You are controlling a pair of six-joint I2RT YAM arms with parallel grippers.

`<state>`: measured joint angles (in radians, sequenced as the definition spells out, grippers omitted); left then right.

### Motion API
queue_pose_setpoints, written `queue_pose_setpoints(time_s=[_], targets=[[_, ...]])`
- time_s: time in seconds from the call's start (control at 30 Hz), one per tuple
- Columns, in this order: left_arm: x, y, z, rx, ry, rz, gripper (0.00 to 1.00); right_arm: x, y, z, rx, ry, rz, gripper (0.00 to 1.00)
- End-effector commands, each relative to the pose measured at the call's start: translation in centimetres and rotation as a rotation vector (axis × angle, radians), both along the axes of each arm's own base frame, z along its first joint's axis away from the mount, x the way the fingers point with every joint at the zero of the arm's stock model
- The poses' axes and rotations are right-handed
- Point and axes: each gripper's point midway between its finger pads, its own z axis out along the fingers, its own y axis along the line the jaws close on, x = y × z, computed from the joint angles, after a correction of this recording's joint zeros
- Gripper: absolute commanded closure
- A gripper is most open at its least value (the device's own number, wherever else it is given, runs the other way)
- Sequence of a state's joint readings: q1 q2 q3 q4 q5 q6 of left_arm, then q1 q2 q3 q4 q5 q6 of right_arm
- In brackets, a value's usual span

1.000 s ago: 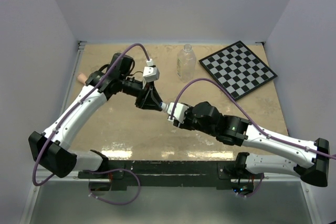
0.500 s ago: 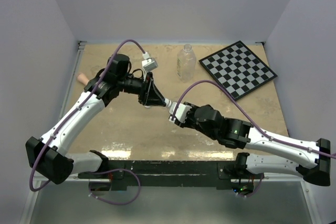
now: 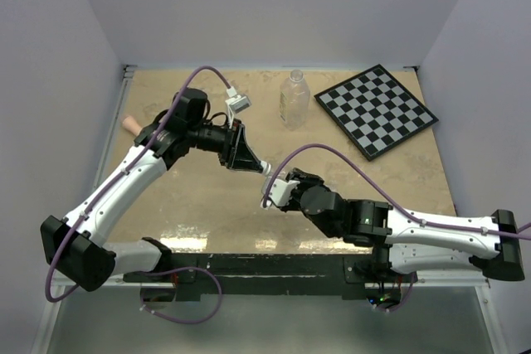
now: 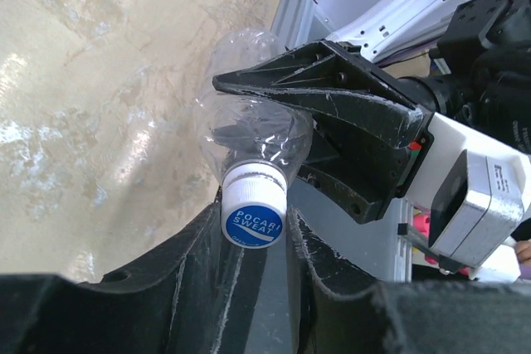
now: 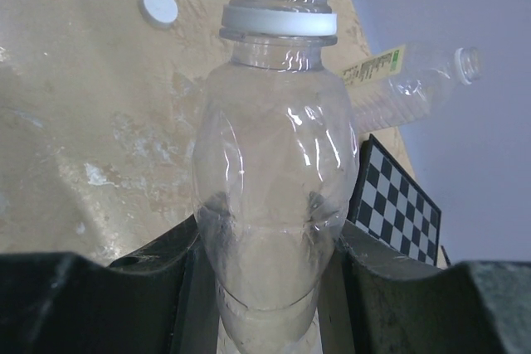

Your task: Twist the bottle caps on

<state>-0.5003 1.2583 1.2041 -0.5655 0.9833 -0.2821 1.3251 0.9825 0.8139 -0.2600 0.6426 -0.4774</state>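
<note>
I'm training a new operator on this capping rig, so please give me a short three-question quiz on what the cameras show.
1. True or false: the tall clear plastic bottle beside the black-and-white checkerboard already wears a cap.
2. The right gripper grips: A) the small clear plastic bottle, B) a metal spoon, C) a red mug.
3. Where is the round white plastic cap?
Key: 1 false; 2 A; 3 lying loose on the tan table, while the left gripper pinches the small round blue plastic cap.
</note>
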Motion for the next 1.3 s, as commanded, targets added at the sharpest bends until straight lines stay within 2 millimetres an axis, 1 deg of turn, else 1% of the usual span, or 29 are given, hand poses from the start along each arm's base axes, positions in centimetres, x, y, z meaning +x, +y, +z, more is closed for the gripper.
queue_pose_setpoints(time_s=[0.0,0.17,0.33,0.47,0.63,0.7,0.83,0.87,0.9,1.0,1.1,1.27], targets=[[-0.6,-0.5,-1.0,0.035,0.129,0.047,1.0,0.2,2.2,7.0,0.272,-0.144,-0.042,0.77],[-0.5,-0.7,-0.4,0.018,0.146,0.083,1.0,0.0,2.5,7.0,0.284,-0.147,-0.052,0.78],[-0.4,-0.8,-0.6,0.018,0.16,0.106,1.0,0.1,2.5,7.4,0.309,-0.144,-0.061,0.78],[-0.3,-0.9,0.1,0.002,0.137,0.113,1.0,-0.3,3.0,7.2,0.32,-0.12,-0.026,0.78],[-0.2,-0.8,-0.3,0.016,0.142,0.12,1.0,-0.7,3.4,7.1,0.33,-0.094,0.0,0.79],[-0.3,-0.9,-0.1,0.015,0.124,0.109,1.0,-1.3,4.2,6.9,0.332,-0.06,0.046,0.81],[-0.6,-0.9,0.2,0.014,0.053,0.066,1.0,-2.3,5.2,7.1,0.347,-0.019,0.115,0.82],[-0.7,-0.9,0.2,0.017,0.032,0.052,1.0,-2.5,5.4,7.4,0.361,-0.012,0.128,0.82],[-0.8,-0.9,0.3,0.018,0.0,0.032,1.0,-2.8,5.5,7.3,0.348,0.002,0.147,0.82],[-1.2,-0.7,0.5,0.026,-0.096,-0.021,1.0,-3.5,5.7,7.6,0.354,0.028,0.192,0.84],[-1.6,-0.6,0.6,0.018,-0.186,-0.076,1.0,-4.2,5.7,8.3,0.371,0.055,0.23,0.86],[-2.2,-0.7,0.9,-0.003,-0.303,-0.149,1.0,-5.2,5.9,9.7,0.414,0.098,0.304,0.87]])
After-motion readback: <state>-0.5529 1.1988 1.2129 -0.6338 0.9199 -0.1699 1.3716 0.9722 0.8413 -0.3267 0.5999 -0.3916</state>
